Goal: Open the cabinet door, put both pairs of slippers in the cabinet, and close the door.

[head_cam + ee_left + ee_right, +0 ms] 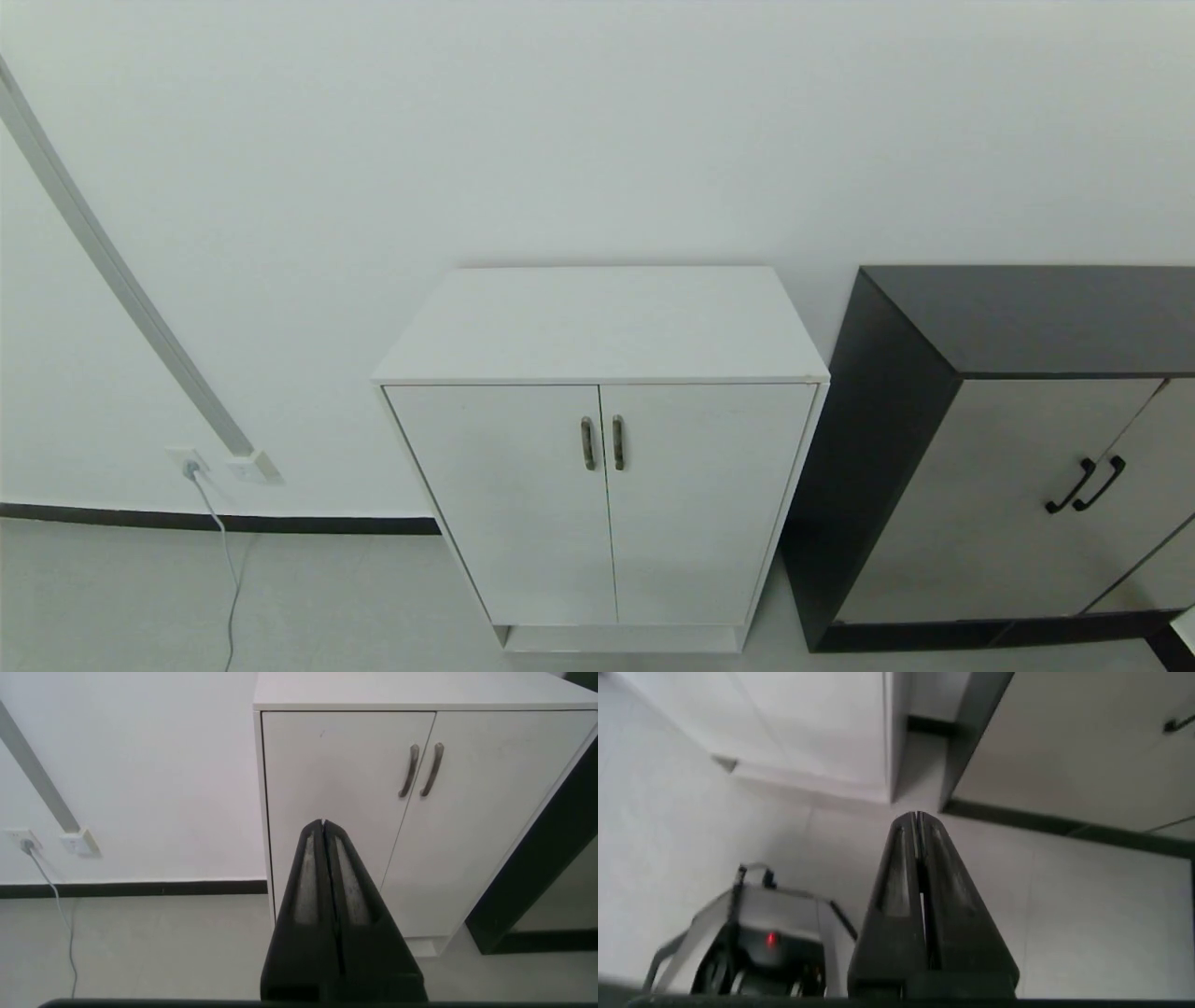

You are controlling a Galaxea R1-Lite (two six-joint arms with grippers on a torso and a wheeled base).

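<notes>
A white two-door cabinet (597,448) stands against the wall with both doors closed; its two grey handles (602,442) sit side by side at the middle seam. The left wrist view shows the same cabinet (411,803) and its handles (420,770) ahead of my left gripper (323,826), which is shut and empty, some way short of the doors. My right gripper (917,819) is shut and empty too, held high over the grey floor, pointing toward the gap between the white cabinet's lower corner (895,775) and the black cabinet (1064,747).
A black cabinet (1008,448) with grey doors and black handles (1086,483) stands right beside the white one. On the wall to the left are a slanted cable duct (121,271), a socket (189,462) and a cable (229,569) trailing onto the open floor.
</notes>
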